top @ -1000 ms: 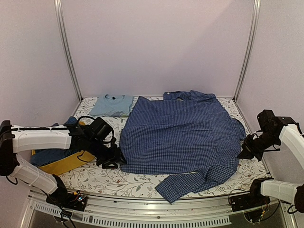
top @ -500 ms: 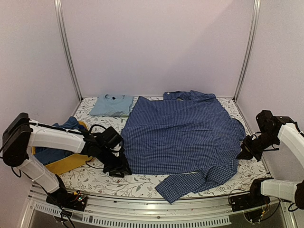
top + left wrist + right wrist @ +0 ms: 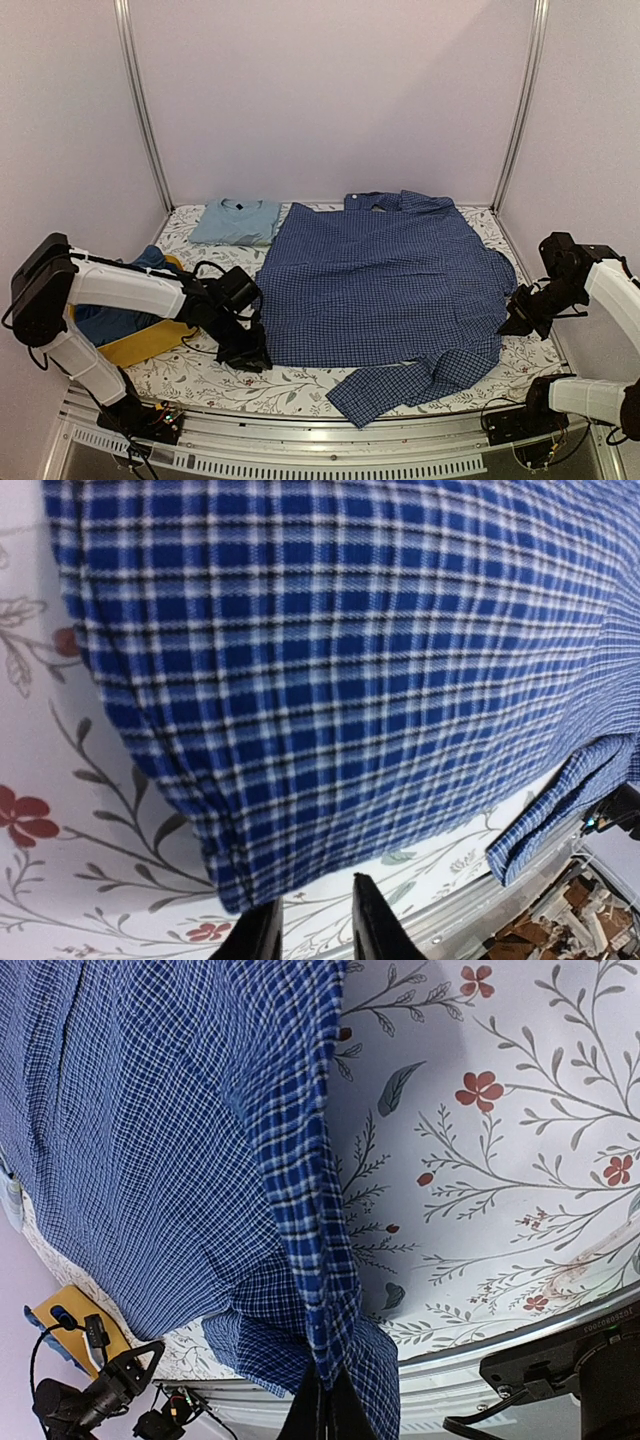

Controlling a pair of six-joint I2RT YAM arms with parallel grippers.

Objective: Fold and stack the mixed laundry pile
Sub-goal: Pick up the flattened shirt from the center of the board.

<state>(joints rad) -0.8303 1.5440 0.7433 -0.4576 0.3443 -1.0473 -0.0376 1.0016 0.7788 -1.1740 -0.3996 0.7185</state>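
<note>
A navy-and-white checked shirt (image 3: pixel 380 280) lies spread flat over the middle of the table, one sleeve (image 3: pixel 400 385) trailing to the front edge. My left gripper (image 3: pixel 245 355) sits low at the shirt's front left corner. In the left wrist view its fingers (image 3: pixel 375 925) stand a little apart with only floral cover between them, and the shirt's hem (image 3: pixel 240 880) lies just beyond the tips. My right gripper (image 3: pixel 515 320) is shut on the shirt's right edge (image 3: pixel 325 1290), the cloth running into the closed jaws (image 3: pixel 322 1405). A folded light blue T-shirt (image 3: pixel 237 220) rests at the back left.
A yellow fabric basket (image 3: pixel 140 345) at the left holds dark blue clothes (image 3: pixel 105 322), right behind my left arm. The floral table cover (image 3: pixel 300 385) ends at a metal rail (image 3: pixel 330 440) along the front. Upright frame posts (image 3: pixel 520 110) stand at the back corners.
My left arm has lowered, bringing its gripper down at the shirt's front left corner. The right arm and the shirt have stayed put.
</note>
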